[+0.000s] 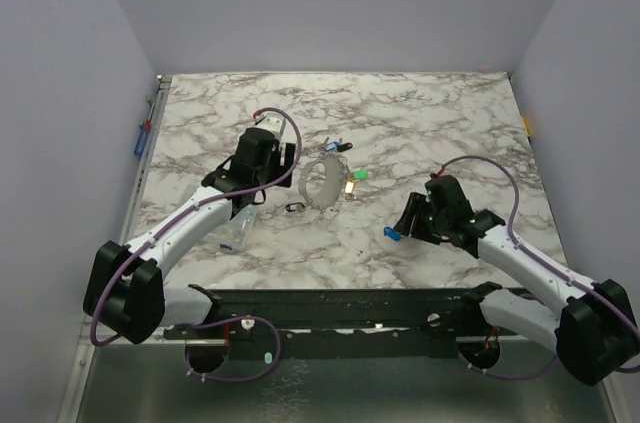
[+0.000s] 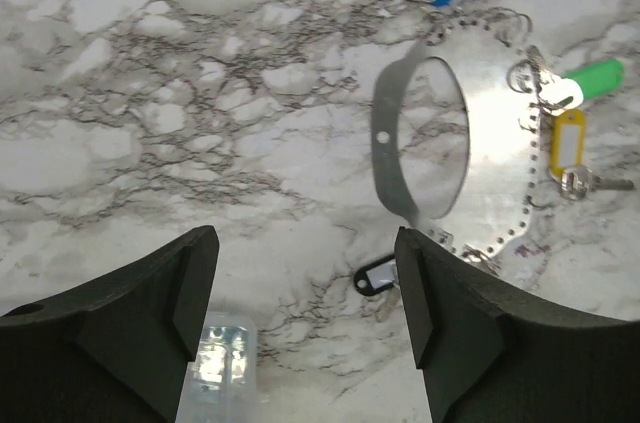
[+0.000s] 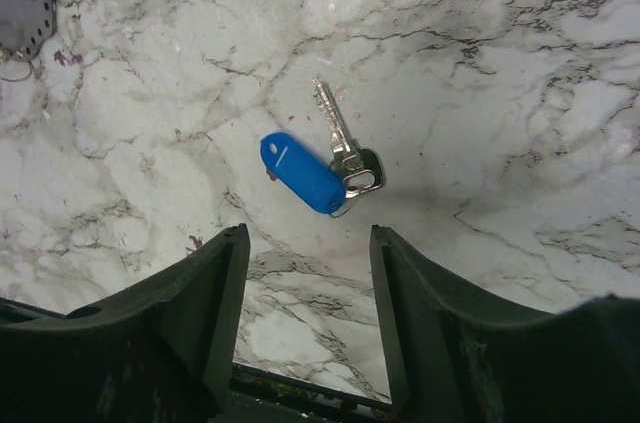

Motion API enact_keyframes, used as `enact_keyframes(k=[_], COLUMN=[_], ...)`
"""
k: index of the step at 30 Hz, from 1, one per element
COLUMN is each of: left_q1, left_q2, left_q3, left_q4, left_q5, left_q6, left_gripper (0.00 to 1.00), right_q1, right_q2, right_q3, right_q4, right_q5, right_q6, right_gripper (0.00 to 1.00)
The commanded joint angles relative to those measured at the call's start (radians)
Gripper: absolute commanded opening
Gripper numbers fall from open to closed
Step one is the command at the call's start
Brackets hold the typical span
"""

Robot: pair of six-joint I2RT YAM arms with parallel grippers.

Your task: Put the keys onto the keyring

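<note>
Right tool spread over blue key, I judge just after letting it go; left tool spread left of keyring, to steady.

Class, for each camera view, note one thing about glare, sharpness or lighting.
Left wrist: strong glare washes out the right side of the keyring; right wrist: the blue-tagged key is sharp and evenly lit; top external: light is even, but the yellow-tagged key is only a bright speck without detail.
</note>
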Motion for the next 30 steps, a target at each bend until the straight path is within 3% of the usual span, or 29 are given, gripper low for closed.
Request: enact_keyframes(k=[1, 7, 13, 23, 30], left_q1=[-0.084, -0.236, -0.251, -0.251, -0.251], left_q2=[-0.04, -0.117, -0.175, -0.086, 0.03], left_q3=[-0.038, -0.233, -0.396, -0.434, -0.395], left_q4=[0.081, 0.35, 0.581, 0.678, 0.71], left_q5=[0.152, 0.31, 0.411, 0.588, 0.58], left_q6=[0.044, 0.161, 0.299, 0.462, 0.499], left_gripper=[0.77, 0.77, 0.77, 0.75, 0.68], right_q1=[0.005, 0.005, 0.005, 0.005, 0.005], right_q2=[-0.042, -0.113, -0.147, -0.17, -0.178], right_q3=[0.038, 0.064, 0.049, 0.044, 0.031], right_q4=[-0.047, -0.086, -0.063, -0.051, -0.018], right_q5=[0.094, 0.153, 0.147, 0.184, 0.182], right_q6=[0.029, 0.017, 0.003, -0.03, -0.043], right_gripper=[0.62, 0.69, 0.69, 0.68, 0.68])
